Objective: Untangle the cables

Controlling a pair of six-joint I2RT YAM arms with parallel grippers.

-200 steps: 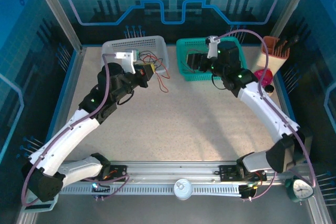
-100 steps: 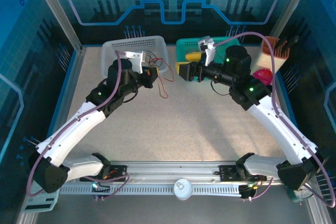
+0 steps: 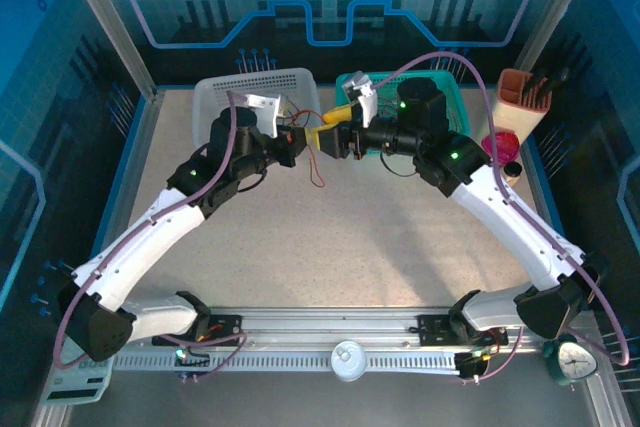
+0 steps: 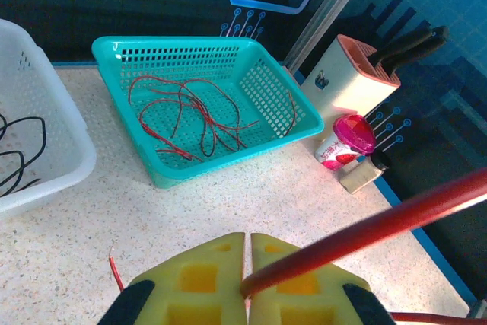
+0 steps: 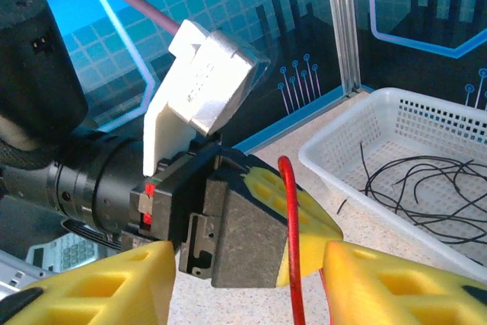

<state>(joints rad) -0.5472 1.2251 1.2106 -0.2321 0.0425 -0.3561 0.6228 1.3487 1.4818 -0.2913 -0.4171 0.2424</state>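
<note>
My left gripper point(image 4: 247, 247) is shut on a thin red cable point(image 4: 365, 227) that runs up and to the right from its yellow pads. From above, the left gripper point(image 3: 297, 138) is held over the table between the two baskets, and the red cable point(image 3: 318, 169) dangles below it. My right gripper point(image 3: 333, 137) faces it closely. The right gripper point(image 5: 251, 287) is open, its fingers on either side of the left gripper point(image 5: 251, 222) and the red cable point(image 5: 290, 234). More red cables point(image 4: 190, 112) lie in the teal basket point(image 4: 262, 81). Black cables point(image 5: 426, 188) lie in the white basket point(image 5: 342, 161).
A knife block point(image 3: 523, 97) and a pink cup point(image 3: 500, 147) stand at the right by the teal basket point(image 3: 455, 97). The white basket point(image 3: 225, 92) is at the back left. A clock point(image 3: 575, 357) and a white disc point(image 3: 348, 357) sit on the front rail.
The right arm swung left from above the teal basket and now faces the left gripper. The left gripper moved right with the red cable in it.
</note>
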